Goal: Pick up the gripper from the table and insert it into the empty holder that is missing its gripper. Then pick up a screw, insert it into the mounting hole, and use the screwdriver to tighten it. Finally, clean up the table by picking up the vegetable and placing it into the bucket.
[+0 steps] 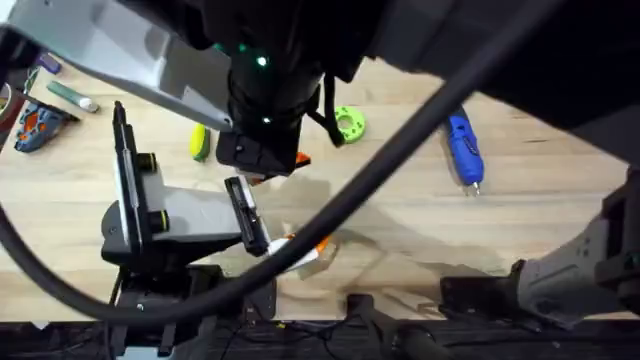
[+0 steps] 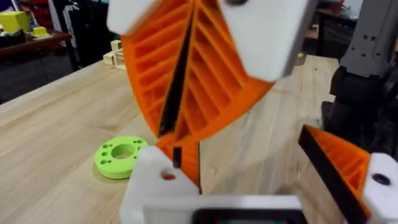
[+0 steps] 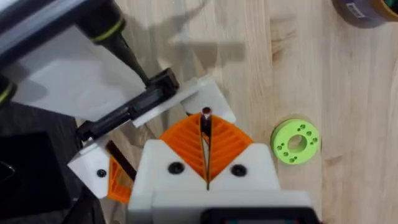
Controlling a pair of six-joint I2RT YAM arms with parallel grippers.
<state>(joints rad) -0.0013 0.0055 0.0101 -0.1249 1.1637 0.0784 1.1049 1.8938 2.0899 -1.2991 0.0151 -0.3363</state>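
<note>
My left gripper (image 1: 295,250) lies low near the table's front and is open, one finger orange (image 2: 336,165). Its other jaw is the white holder (image 2: 149,183), with orange plastic of the gripper (image 2: 188,163) seated against it and showing through its mounting hole (image 2: 168,176). My right gripper (image 3: 206,124) hangs just above that hole, its orange fingers (image 2: 211,81) shut on a small dark screw (image 3: 205,113). The blue screwdriver (image 1: 463,148) lies at the right. The yellow-green vegetable (image 1: 199,141) lies at the left. An edge of the bucket (image 3: 364,9) shows beyond the disc.
A green round disc with holes (image 1: 349,123) lies just behind the grippers. Small tools (image 1: 40,120) sit at the far left. The right arm rises large and dark under the camera and hides the table's far side. A cable (image 1: 400,150) crosses the middle.
</note>
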